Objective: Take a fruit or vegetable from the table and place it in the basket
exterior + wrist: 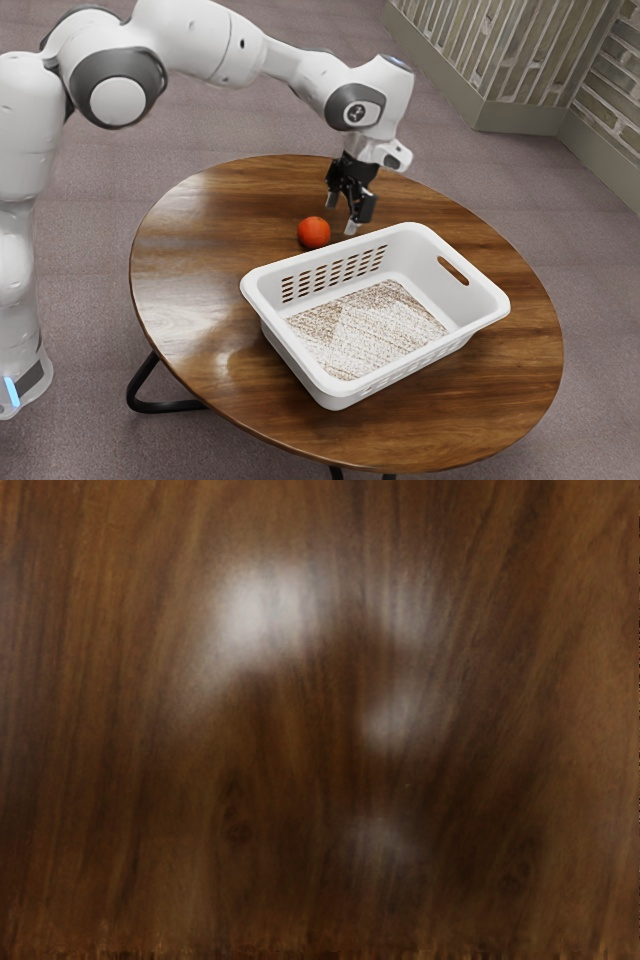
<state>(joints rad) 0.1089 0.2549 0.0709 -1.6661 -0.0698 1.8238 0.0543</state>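
Red fruit (pixel 314 232) near basket (pixel 335 391); emblem (pixel 355 113) on arm (pixel 205 40) illegible.

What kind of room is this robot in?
Perhaps a lounge or patio-like room, though it is a simulated one: a round wooden table stands on greyish carpet-like flooring, near a wall of pale brick or slats.

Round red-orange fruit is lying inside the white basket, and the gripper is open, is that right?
Not quite: the exterior view shows the round red-orange fruit on the wooden table, outside the white basket and beside it. The rest is right: the gripper is open.
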